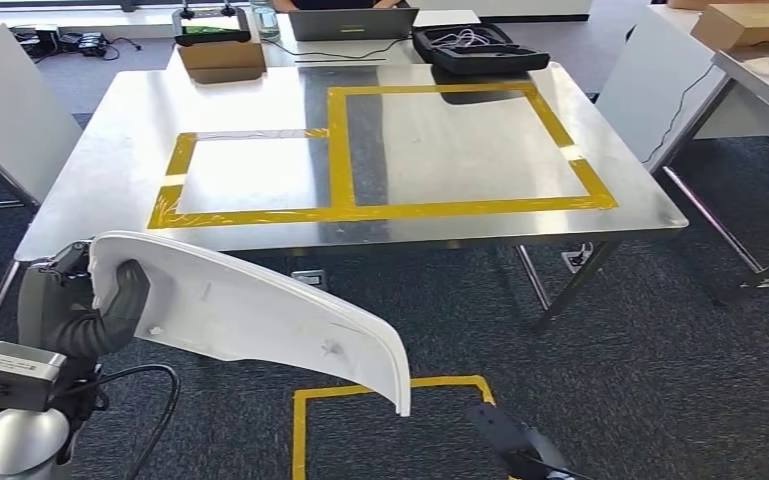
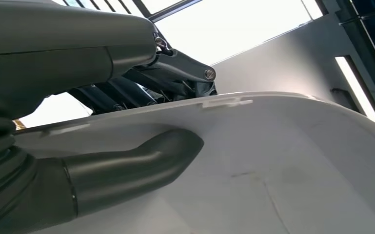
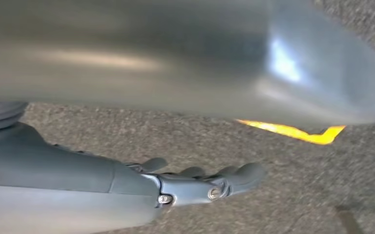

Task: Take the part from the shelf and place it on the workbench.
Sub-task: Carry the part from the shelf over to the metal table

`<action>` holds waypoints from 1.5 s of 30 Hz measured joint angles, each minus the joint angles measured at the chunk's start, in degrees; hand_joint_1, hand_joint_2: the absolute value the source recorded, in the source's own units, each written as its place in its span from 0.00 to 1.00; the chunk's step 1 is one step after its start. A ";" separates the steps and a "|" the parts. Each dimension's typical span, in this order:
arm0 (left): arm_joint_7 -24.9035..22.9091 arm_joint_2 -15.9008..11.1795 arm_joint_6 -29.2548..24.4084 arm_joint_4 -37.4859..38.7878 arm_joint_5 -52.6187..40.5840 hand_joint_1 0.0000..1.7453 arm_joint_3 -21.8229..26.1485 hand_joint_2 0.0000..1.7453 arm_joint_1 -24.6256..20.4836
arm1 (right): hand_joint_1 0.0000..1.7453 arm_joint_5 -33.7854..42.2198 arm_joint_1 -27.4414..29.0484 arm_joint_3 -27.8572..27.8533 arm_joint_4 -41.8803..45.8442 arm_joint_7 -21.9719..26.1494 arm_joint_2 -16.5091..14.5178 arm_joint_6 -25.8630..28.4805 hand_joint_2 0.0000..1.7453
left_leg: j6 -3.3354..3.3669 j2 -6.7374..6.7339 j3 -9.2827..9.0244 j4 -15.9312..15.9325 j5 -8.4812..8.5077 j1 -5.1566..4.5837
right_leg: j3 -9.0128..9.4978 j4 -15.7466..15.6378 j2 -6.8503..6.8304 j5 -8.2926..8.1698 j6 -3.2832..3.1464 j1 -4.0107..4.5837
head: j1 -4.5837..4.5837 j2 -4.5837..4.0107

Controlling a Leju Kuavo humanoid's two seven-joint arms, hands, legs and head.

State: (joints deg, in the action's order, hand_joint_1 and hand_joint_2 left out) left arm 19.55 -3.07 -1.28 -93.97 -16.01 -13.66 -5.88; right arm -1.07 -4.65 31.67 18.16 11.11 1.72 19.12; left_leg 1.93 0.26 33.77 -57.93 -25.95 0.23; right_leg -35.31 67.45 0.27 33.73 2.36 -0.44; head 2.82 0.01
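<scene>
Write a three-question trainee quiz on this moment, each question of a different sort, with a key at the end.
1. True or false: the white part already lies on the steel workbench.
2. Which hand holds the part? A) left hand B) right hand C) both hands
3. Fill in: the rectangles on the workbench top are marked out in ____ tape.

Key:
1. False. The part is held in the air over the carpet, short of the workbench's near edge.
2. A. The thumb lies on one face of the part and the fingers on the other; the right hand hangs over the carpet, holding nothing.
3. Yellow.
</scene>
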 joint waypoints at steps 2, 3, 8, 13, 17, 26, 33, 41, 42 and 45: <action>-0.01 0.01 0.19 0.21 -0.07 1.00 -0.01 1.00 0.12 | 0.00 0.45 0.16 -0.03 -0.02 0.07 0.00 0.00 0.00 | 0.10 0.02 -0.42 -0.02 -0.50 -0.01 | -4.18 5.71 0.00 0.98 0.24 -0.10 | 0.00 0.01; -0.01 0.01 0.29 0.34 -0.11 1.00 -0.01 1.00 0.22 | 0.00 0.69 0.29 -0.04 -0.03 0.18 0.00 0.01 0.00 | 0.05 0.06 -0.74 -0.04 -0.79 0.01 | -5.01 5.90 -0.01 -0.11 0.29 -0.14 | -0.01 0.00; -0.02 0.01 0.46 0.56 -0.27 1.00 -0.01 1.00 0.42 | 0.00 0.88 0.33 -0.07 -0.28 0.35 0.01 0.11 0.00 | -1.15 0.20 -2.43 -0.31 -2.53 -0.18 | 0.21 -8.39 -0.09 -8.39 -0.51 -0.08 | 0.02 -0.01; -0.03 -0.01 0.47 0.55 -0.29 1.00 -0.05 1.00 0.35 | 0.00 0.67 0.35 -0.08 -0.48 0.33 0.05 0.13 0.00 | -2.81 0.08 -1.99 -2.46 -4.34 -0.01 | 1.36 -9.51 0.01 -7.56 -2.48 -0.11 | 0.11 0.00; 0.34 -0.02 0.50 0.95 0.61 1.00 -0.09 1.00 0.78 | 0.00 0.38 0.40 -0.07 -0.63 0.04 0.06 0.02 0.00 | -3.41 0.04 5.74 -15.72 -8.77 0.14 | 2.56 -9.58 -0.03 -6.56 -3.10 -0.10 | 0.17 -0.01; 1.14 0.07 1.13 1.93 2.18 1.00 -0.02 1.00 0.41 | 0.00 1.18 0.44 -0.24 -1.11 0.92 0.63 0.78 0.00 | -1.33 0.16 0.95 -0.74 0.49 -0.26 | 4.96 -9.76 0.14 -4.19 -0.99 0.06 | 0.02 0.00; 3.36 0.35 0.29 4.72 3.73 1.00 -0.08 1.00 -1.30 | 0.00 1.47 0.82 -0.49 -1.32 0.75 1.14 1.16 0.00 | 0.25 -0.06 -0.47 -0.21 -0.62 -0.09 | -5.24 6.98 0.01 1.13 0.43 -0.09 | -0.07 0.01; 3.82 0.35 0.60 6.62 3.88 1.00 -1.30 1.00 -2.98 | 0.00 2.49 1.37 -1.16 -1.69 1.14 1.37 2.33 0.00 | -1.55 0.13 -2.39 -0.11 -2.67 -0.35 | 0.52 -9.57 -0.06 -8.25 -1.53 0.40 | -0.05 0.00; 3.73 0.33 0.69 6.63 3.86 1.00 -1.42 1.00 -3.19 | 0.00 2.53 1.44 -1.25 -1.71 1.30 1.36 2.46 0.00 | -1.88 0.10 -2.48 -0.33 -2.88 -0.29 | 0.77 -9.74 -0.03 -8.18 -1.86 0.30 | -0.05 0.00; 3.26 0.22 1.12 6.68 3.79 1.00 -1.62 1.00 -3.90 | 0.00 2.67 1.41 -1.52 -1.73 1.49 1.27 2.86 0.00 | -2.81 0.04 0.39 -6.74 -5.87 -0.13 | 1.90 -10.16 -0.03 -7.77 -2.77 -0.03 | 0.02 -0.01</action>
State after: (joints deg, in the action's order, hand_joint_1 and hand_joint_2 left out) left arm 22.80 -2.85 -0.17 -87.29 -12.22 -15.28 -9.78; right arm 1.60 -3.24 30.15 16.43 12.60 2.99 21.98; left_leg -0.88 0.30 34.16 -64.68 -31.82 0.10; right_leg -33.40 57.29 0.24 25.97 -0.41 -0.47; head 2.84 0.01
